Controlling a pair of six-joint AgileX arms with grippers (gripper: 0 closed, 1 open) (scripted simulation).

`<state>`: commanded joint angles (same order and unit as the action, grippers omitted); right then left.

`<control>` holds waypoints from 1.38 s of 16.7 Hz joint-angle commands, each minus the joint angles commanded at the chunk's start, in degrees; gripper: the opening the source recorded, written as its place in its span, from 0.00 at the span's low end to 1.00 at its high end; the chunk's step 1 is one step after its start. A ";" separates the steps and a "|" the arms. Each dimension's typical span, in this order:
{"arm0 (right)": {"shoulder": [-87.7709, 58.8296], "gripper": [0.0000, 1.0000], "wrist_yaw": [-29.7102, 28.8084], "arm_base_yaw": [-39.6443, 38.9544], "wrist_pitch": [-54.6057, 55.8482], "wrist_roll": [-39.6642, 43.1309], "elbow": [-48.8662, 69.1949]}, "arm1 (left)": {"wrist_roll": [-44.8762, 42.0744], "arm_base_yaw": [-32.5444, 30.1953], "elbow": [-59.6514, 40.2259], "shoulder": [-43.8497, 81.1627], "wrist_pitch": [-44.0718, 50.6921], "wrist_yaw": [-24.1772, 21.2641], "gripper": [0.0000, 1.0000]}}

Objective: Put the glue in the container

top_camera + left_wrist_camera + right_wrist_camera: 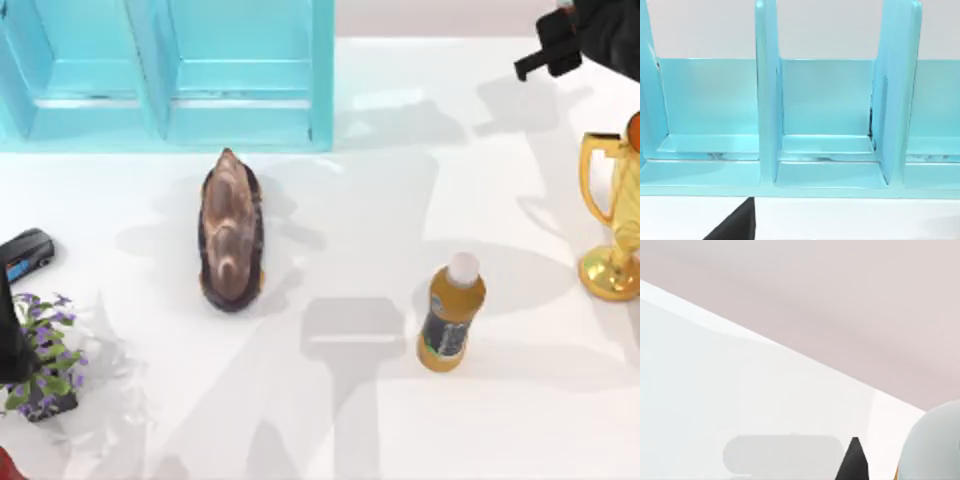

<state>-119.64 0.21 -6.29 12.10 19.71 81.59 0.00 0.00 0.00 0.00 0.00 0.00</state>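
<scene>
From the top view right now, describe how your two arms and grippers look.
Both are matte black with blocky, angular shells. The left arm is at the table's left edge. The right arm, at the far right corner, ends in a boxy black piece. No cables visible.

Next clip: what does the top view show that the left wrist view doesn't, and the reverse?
Top view: a brown shell-like object, amber bottle, gold trophy, flowering plant, the left claw at the left edge, and the right claw at the far right corner. Left wrist view: the blue container front-on, with compartment floors and back walls. Both: the container and the white table.
</scene>
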 joint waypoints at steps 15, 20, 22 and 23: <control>1.18 0.00 58.21 53.69 -78.61 94.45 0.60 | 0.00 0.00 0.00 0.00 0.00 0.00 1.00; -0.85 0.00 66.20 63.76 -94.98 108.21 -2.67 | 0.00 0.00 0.00 0.00 0.00 0.00 1.00; -1.23 0.00 67.31 65.42 -97.57 110.08 -3.39 | 0.00 0.00 0.00 0.00 0.00 0.00 1.00; -1.32 0.00 67.46 65.71 -98.00 110.38 -3.52 | 0.00 0.00 0.00 0.00 0.00 0.00 1.00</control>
<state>-120.96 67.66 59.42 -85.90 130.09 78.07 0.00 0.00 0.00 0.00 0.00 0.00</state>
